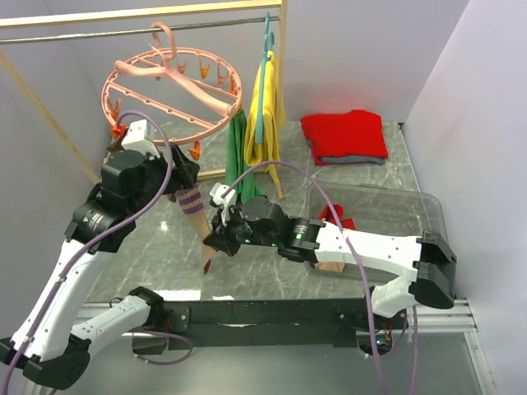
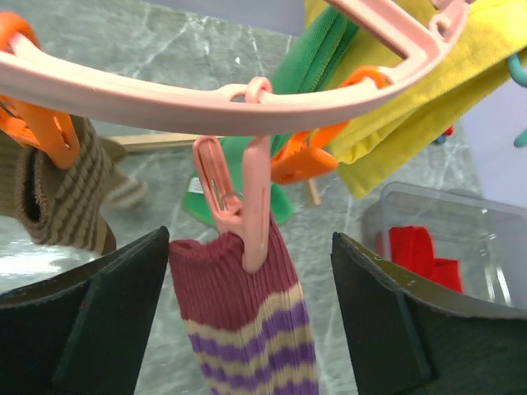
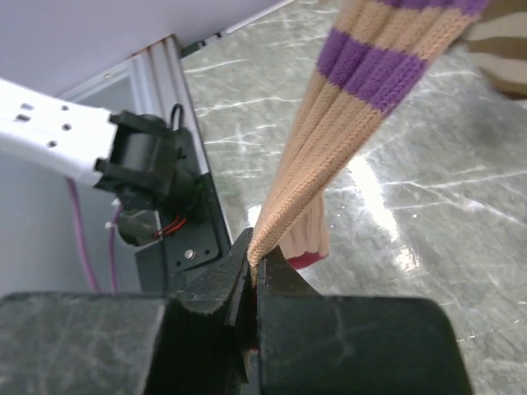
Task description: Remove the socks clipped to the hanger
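Observation:
The salmon-pink hanger hangs from the rail at the back left, its ring crossing the top of the left wrist view. A pink clip holds a sock with a maroon cuff and purple-and-tan stripes. My left gripper is open, one finger on each side of the cuff just below the clip. The sock hangs down to my right gripper, which is shut on its tan lower part. An orange clip holds a brown-and-tan striped sock to the left.
A clear plastic bin at the right holds red socks. A folded red garment lies at the back. Yellow cloth and green cloth hang by the teal hanger, close to the right of the ring.

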You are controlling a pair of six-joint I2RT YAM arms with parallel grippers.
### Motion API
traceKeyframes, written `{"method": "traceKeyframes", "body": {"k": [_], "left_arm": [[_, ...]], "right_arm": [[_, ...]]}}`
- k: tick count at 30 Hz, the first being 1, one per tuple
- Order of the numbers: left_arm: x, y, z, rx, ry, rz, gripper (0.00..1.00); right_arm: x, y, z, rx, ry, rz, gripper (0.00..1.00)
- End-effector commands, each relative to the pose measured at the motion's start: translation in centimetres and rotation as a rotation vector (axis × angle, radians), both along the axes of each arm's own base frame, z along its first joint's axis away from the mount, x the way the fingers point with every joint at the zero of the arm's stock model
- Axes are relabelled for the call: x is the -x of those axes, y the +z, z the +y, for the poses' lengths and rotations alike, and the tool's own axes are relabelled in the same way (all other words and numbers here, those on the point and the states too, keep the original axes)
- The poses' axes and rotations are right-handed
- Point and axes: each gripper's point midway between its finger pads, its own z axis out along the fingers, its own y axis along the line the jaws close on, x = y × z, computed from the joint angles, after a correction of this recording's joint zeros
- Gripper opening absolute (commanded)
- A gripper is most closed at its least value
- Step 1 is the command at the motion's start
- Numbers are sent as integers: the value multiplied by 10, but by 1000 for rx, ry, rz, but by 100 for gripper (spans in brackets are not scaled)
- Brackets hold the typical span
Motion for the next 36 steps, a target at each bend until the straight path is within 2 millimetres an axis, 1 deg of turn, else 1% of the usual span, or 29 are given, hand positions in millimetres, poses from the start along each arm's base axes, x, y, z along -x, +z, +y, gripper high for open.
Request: {"method": "traceKeyframes", "body": {"k": [1,2,3,5,7,8,9,10,12,13,16,19,27,29,30,33,35,36], "left_arm": [[-7,27,-10,159,15,-82,81],[-8,27,-10,166,18,-88,81],[-10,32,-11,180,17,-106,80],[-11,35,-13,187,13,-113,80],[-16,36,-16,199,2,-114,79],[-18,36,-18,207,-3,-108,79],[-18,38,-22,221,-24,-110,79],[-20,36,-22,226,-25,-107,78],[-21,36,-22,251,-18,-102,74],[-23,37,-22,260,-14,-109,70],[-23,39,-19,285,0,-127,65],[-23,42,-18,300,4,-141,63],[-28,43,-18,294,1,-155,58],[-29,45,-14,280,15,-166,53],[-29,45,-12,276,23,-165,45],[-29,46,-6,269,45,-178,33],[-28,46,-4,271,50,-181,29],[-30,44,-5,270,48,-178,26]], "right_arm": [[18,8,-16,-12,88,4,0],[17,8,-18,-17,92,11,0],[19,10,-19,-23,103,17,0],[24,12,-24,-40,133,24,0],[25,12,-28,-49,142,29,0],[27,16,-27,-69,155,25,0],[26,16,-28,-72,150,30,0],[25,18,-28,-79,148,29,0],[24,17,-30,-85,146,41,0],[24,20,-30,-98,145,39,0],[24,23,-30,-107,150,44,0],[24,26,-31,-116,147,46,0],[25,29,-33,-119,139,57,0],[25,29,-35,-111,129,62,0],[25,30,-36,-111,127,63,0],[26,33,-39,-116,124,67,0],[27,31,-40,-114,120,75,0],[28,29,-41,-113,121,79,0]]}}
